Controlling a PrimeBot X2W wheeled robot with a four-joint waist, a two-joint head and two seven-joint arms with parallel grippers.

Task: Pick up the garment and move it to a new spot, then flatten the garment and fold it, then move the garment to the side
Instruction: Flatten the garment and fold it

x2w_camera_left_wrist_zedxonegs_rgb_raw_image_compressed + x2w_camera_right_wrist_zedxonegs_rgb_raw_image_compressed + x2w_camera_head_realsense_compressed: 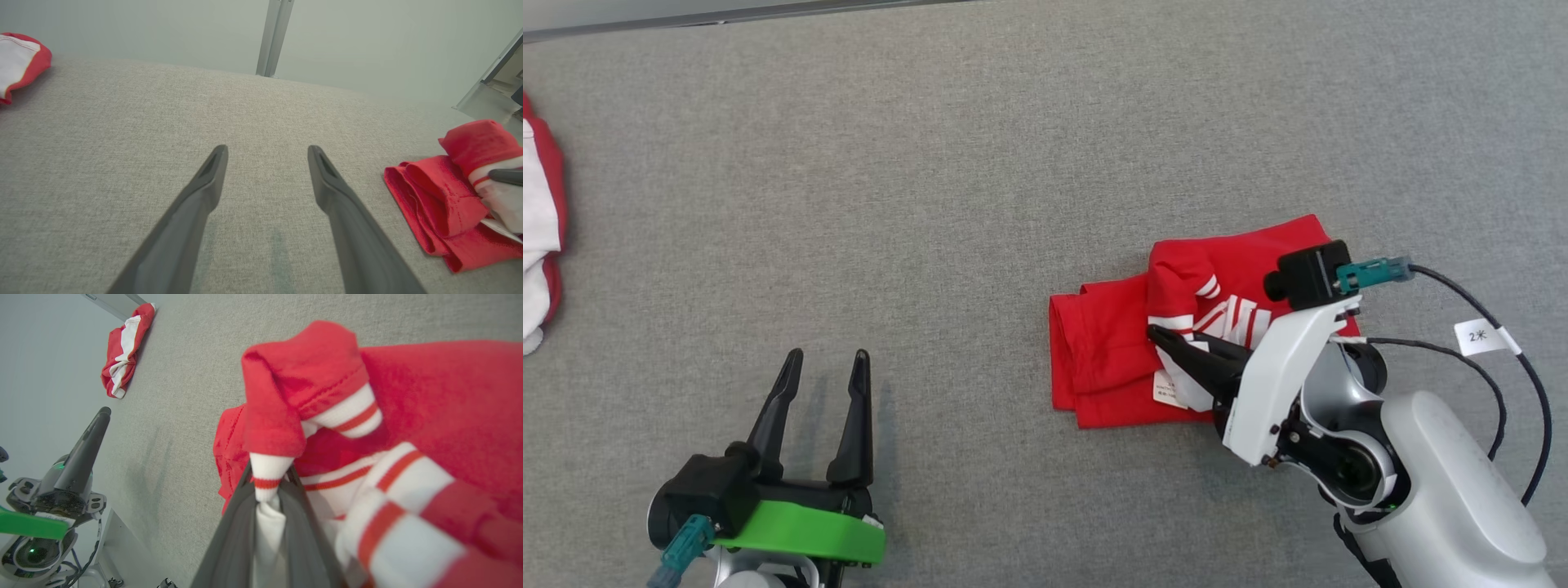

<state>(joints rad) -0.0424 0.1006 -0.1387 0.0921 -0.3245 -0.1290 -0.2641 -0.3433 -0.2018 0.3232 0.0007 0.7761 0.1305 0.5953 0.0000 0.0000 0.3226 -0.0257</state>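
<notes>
Two red-and-white pieces of clothing are lying on the grey surface (980, 147). At the far left edge a small bundle (541, 237) is sitting well apart from everything else. Toward the lower left, the left hand (825, 356) is hovering with its fingers spread apart, holding nothing. Further right, the garment (1107, 359) is resting partly folded on the surface, with its red body underneath and a sleeve doubled over on top. At the right, the right hand (1158, 333) is pinching the sleeve's white striped cuff (265, 469), its fingers pressing together on the cloth.

The step looks like folding the sleeve in or lifting the whole garment to shift it, and I cannot tell which. Doing it well is probably meaning carrying the cuff low and slowly, so the layers beneath are not dragging open. It is also meaning letting go only once the sleeve is lying flat inside the outline. Only a thin bit of cloth is being caught, so a quick pull is likely risking a slip.
</notes>
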